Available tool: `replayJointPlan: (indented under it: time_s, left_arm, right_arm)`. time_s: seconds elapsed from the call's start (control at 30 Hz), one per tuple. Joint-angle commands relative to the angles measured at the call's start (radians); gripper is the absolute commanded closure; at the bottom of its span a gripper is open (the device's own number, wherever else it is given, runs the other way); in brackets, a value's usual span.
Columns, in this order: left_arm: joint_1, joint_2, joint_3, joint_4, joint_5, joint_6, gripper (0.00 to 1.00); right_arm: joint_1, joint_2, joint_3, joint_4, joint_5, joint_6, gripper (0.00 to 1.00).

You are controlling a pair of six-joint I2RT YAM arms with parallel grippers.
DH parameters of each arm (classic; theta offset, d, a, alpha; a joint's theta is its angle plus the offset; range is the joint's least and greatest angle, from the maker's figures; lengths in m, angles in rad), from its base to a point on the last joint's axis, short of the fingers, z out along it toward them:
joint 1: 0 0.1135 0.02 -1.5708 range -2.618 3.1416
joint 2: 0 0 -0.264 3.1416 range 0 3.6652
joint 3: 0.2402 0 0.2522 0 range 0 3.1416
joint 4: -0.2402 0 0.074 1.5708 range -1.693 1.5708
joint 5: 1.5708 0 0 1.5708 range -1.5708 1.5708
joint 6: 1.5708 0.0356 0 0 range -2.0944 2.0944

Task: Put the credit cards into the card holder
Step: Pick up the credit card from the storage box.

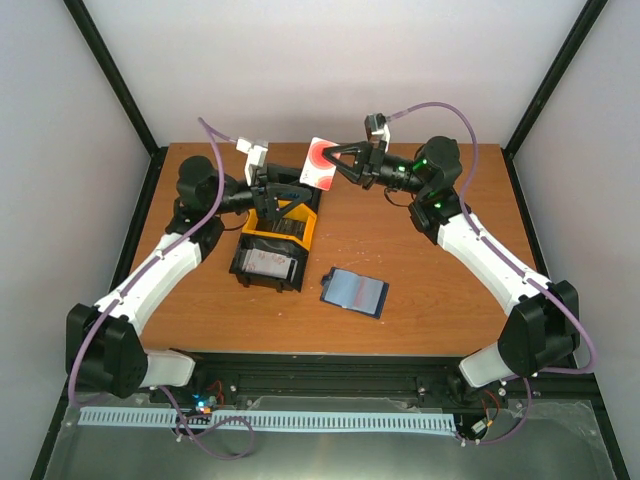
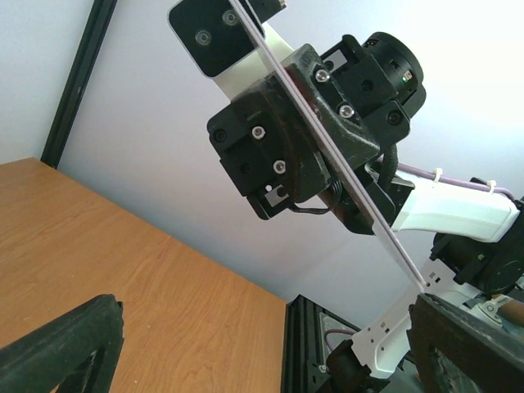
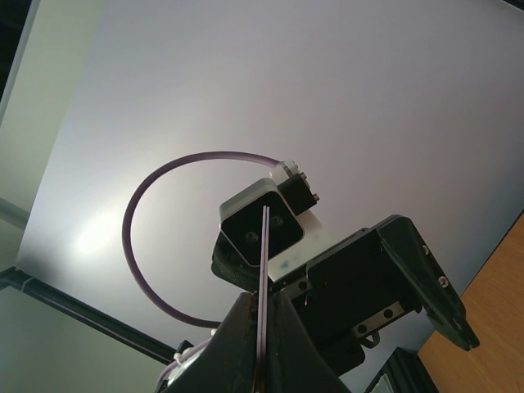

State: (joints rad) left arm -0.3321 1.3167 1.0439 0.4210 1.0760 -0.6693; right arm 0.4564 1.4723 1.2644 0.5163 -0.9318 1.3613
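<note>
My right gripper [image 1: 331, 163] is shut on a white credit card with a red circle [image 1: 319, 160], held up over the back of the table. In the right wrist view the card [image 3: 264, 246] stands edge-on between the two pressed fingers [image 3: 233, 348]. My left gripper [image 1: 290, 197] is open just left of and below the card, not touching it. In the left wrist view its fingertips [image 2: 70, 348] stand wide apart and the card [image 2: 327, 139] shows as a thin white line. The dark blue card holder [image 1: 354, 292] lies open on the table, apart from both grippers.
A black-and-yellow bin tray [image 1: 262, 234] stands under the left gripper, with more cards [image 1: 268, 262] in its near compartment. Black frame posts and pale walls close in the wooden table [image 1: 440, 290] at the back and sides.
</note>
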Motion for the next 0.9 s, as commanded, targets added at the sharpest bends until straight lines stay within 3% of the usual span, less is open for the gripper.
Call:
replayJointPlan:
  time_s: [0.0,0.47,0.67,0.87]
  left_arm:
    - [0.001,0.008,0.037,0.037,-0.009,-0.006,0.06]
    - [0.001,0.027,0.04,0.058,-0.005,-0.041,0.1]
    - [0.001,0.043,0.045,0.05,-0.015,-0.061,0.22]
    - [0.001,0.058,0.056,0.028,-0.03,-0.066,0.26]
  right_arm:
    - [0.011,-0.011,0.005,-0.006,-0.003,-0.029,0.97]
    - [0.013,-0.02,-0.008,-0.036,0.002,-0.05,0.97]
    - [0.014,-0.019,-0.011,0.015,-0.01,-0.021,0.97]
    - [0.015,-0.018,-0.026,0.083,-0.029,0.008,0.97]
